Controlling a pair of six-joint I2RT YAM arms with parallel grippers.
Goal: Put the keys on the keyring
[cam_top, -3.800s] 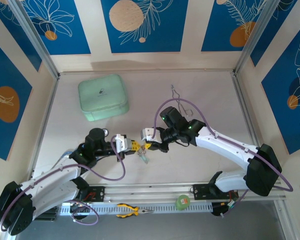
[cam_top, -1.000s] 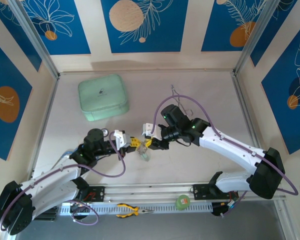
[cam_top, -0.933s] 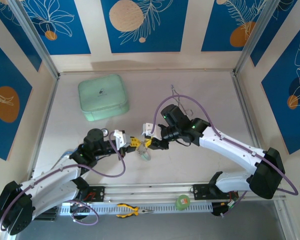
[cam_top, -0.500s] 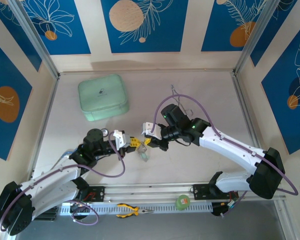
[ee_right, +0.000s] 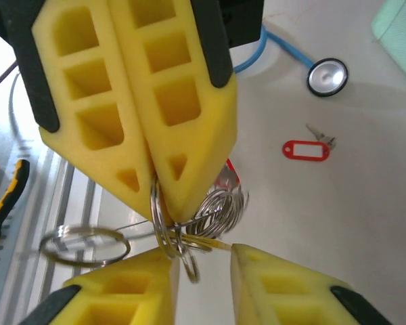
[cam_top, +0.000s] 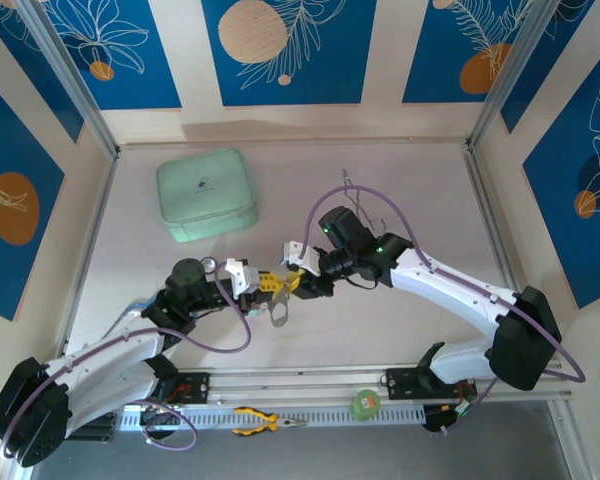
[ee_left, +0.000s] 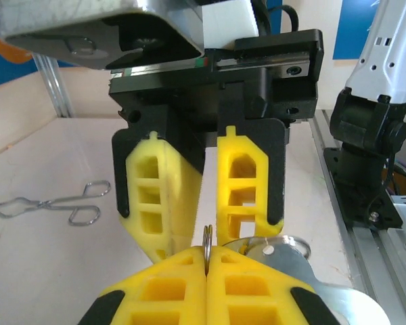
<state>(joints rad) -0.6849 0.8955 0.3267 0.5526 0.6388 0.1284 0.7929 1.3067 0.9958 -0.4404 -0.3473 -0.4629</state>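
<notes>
Apparently keyring [ee_left: 207, 238] between closed left fingers [ee_left: 162, 288]

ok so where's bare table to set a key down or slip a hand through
Free: far strip between mint case and tongs; the right side from right arm out to the side frame; near patch between that arm and front rail. Crowded: the middle, where left pincer clamps the keyring facing right pincer.
</notes>
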